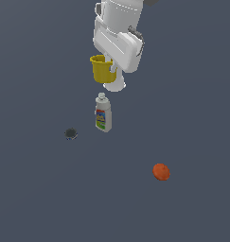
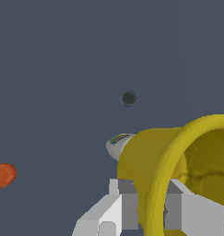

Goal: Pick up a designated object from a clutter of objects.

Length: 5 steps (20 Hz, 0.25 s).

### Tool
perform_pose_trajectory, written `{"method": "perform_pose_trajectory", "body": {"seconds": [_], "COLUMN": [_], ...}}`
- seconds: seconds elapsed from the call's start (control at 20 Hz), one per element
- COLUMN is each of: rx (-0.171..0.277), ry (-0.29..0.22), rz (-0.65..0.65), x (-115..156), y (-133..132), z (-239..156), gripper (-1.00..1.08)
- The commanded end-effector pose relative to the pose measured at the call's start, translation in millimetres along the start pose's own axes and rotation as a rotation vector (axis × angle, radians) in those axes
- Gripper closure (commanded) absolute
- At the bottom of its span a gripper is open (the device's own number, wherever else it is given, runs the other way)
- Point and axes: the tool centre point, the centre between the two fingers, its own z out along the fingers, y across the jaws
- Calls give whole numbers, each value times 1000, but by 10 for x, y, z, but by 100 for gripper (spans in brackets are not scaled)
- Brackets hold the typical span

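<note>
The yellow cup (image 1: 101,69) is gripped at its rim by my gripper (image 1: 110,71), which is shut on it and holds it tilted above the grey floor. In the wrist view the cup (image 2: 178,156) fills the near side, with a grey finger (image 2: 127,203) on the outside of its wall and another inside the rim. The gripper (image 2: 152,207) straddles the rim. The cup's handle does not show clearly. The white labelled bottle (image 1: 102,113) stands just below the cup in the exterior view. Only its lower part peeks from behind the cup in the wrist view.
An orange-red ball (image 1: 161,171) lies on the floor toward the exterior view's right; it also shows in the wrist view (image 2: 2,175). A small dark round disc (image 1: 71,133) lies toward the exterior view's left of the bottle, and also shows in the wrist view (image 2: 128,98).
</note>
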Motion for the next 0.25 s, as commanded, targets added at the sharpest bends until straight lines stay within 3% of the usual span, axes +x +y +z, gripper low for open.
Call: {"method": "perform_pose_trajectory", "body": {"seconds": [0.0, 0.2], "rx": [1, 1], "ry": [2, 2], "rz": [0, 0], "x": [12, -2], "y": [2, -17], "z": [-24, 2], "gripper": [108, 108]}}
